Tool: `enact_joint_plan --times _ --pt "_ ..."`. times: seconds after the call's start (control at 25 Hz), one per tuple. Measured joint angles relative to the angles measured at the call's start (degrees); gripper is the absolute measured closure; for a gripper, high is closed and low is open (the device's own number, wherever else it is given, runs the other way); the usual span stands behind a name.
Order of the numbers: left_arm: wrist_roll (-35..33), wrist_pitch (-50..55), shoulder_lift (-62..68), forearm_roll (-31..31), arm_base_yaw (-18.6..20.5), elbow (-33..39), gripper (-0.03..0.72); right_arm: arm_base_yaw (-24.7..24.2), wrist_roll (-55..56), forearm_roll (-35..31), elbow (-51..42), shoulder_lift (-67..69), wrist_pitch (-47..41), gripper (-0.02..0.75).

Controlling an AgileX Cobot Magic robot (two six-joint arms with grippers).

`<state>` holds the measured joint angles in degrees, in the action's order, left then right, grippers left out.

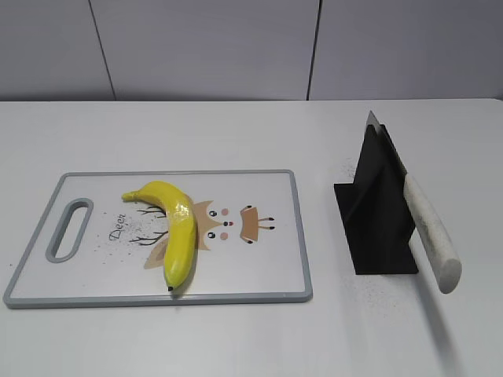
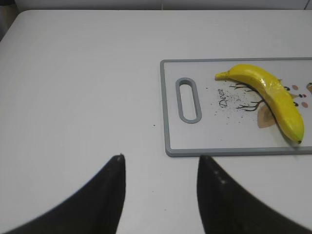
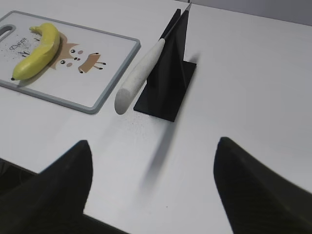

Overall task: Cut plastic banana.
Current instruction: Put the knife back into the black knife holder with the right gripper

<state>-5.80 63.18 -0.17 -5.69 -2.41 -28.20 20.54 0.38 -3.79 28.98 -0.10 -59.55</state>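
The plastic banana (image 1: 174,228) is glossy yellow and curved, lying on a white cutting board (image 1: 267,259) with a grey rim and a deer drawing. It also shows in the left wrist view (image 2: 273,95) and the right wrist view (image 3: 38,51). A knife with a white handle (image 1: 431,233) leans in a black stand (image 1: 377,212), handle toward the front; the right wrist view shows the handle (image 3: 138,80) too. My left gripper (image 2: 161,158) is open and empty over bare table, left of the board's handle end. My right gripper (image 3: 153,146) is open and empty, in front of the knife stand.
The cutting board has a handle slot (image 1: 69,229) at its left end. The white table runs back to a grey panelled wall (image 1: 236,47). Fine dark specks lie around the stand and on the board.
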Motion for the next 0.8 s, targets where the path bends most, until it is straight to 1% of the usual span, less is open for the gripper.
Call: enact_joint_plan --times 0.2,0.28,0.52,0.64,0.8 --pt "0.00 -0.01 0.00 0.00 0.00 0.00 0.224 -0.37 0.28 0.00 0.00 -0.24 0.00 0.149" --pt "0.00 -0.01 0.00 0.00 0.00 0.00 0.224 -2.15 0.28 0.00 0.00 -0.24 0.00 0.149" --pt "0.00 -0.06 0.00 0.00 0.00 0.00 0.224 -11.75 0.28 0.00 0.00 -0.24 0.00 0.149" --pt "0.00 -0.06 0.00 0.00 0.00 0.00 0.224 -13.69 0.28 0.00 0.00 -0.24 0.00 0.150" --pt "0.00 -0.06 0.00 0.00 0.00 0.00 0.224 -13.79 0.34 0.00 0.00 -0.24 0.00 0.152"
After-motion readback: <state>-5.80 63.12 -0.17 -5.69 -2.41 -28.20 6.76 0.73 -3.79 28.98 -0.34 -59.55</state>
